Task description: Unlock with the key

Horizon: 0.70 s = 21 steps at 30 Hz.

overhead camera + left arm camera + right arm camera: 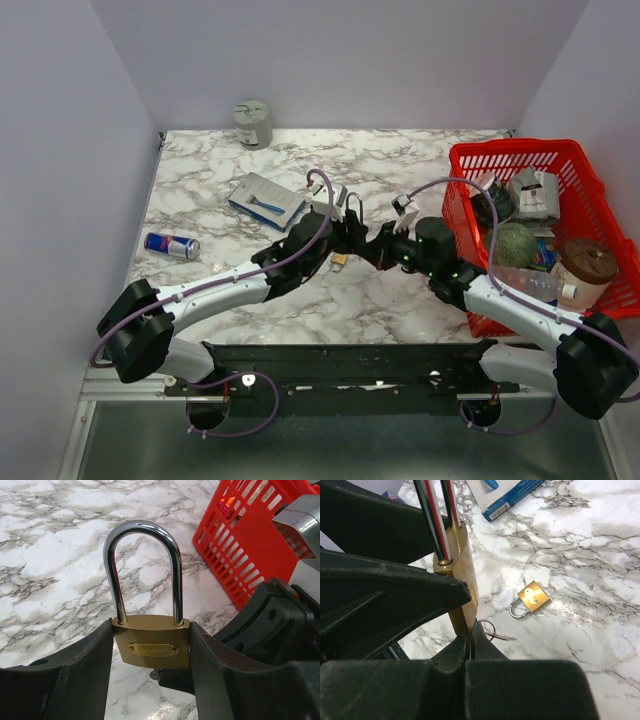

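My left gripper point(345, 232) is shut on a large brass padlock point(151, 647), gripping its body by the sides above the table. The silver shackle point(142, 555) stands upright with both legs in the body. My right gripper point(375, 243) is shut on a key point(156, 674) at the padlock's underside; only its edge shows between the shut fingers. In the right wrist view the padlock point(465, 575) stands just ahead of my right gripper point(471, 637), and a key ring point(489, 627) hangs beside it. A second, small brass padlock point(532, 599) lies on the marble.
A red basket point(520, 160) full of objects stands at the right, close to the right arm; it also shows in the left wrist view point(235, 545). A blue box point(265, 200), a drink can point(172, 245) and a grey tin point(253, 123) lie left and back.
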Tool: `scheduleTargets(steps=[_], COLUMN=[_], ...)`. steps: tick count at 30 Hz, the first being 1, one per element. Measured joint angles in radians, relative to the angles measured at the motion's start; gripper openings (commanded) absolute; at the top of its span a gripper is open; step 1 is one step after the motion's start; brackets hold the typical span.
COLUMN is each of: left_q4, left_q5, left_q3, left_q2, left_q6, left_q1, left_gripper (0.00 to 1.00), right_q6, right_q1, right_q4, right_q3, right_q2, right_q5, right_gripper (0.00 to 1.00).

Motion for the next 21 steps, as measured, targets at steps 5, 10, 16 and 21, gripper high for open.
scheduleTargets(steps=[5,10,16,21], left_q4=[0.01,0.034,0.056,0.044], left_q5=[-0.097,-0.154,-0.188,-0.192], left_q3=[-0.017,-0.032,-0.047,-0.046], left_q2=[0.002,0.017,0.044,0.053], left_q6=[-0.014,-0.045,-0.083,-0.09], left_q1=[-0.058,-0.083,-0.101,-0.107], left_gripper=[0.0,0.0,0.0,0.0], right_q6=[0.003,0.008,0.015,0.027], right_q1=[0.0,0.0,0.0,0.0], right_q4=[0.014,0.064,0.093,0.14], right_q3=[-0.042,-0.083,-0.117,-0.155], right_q2=[-0.027,-0.032,-0.031,-0.031], right_q5=[0.011,0.028,0.028,0.025], right_gripper=[0.01,0.01,0.01,0.01])
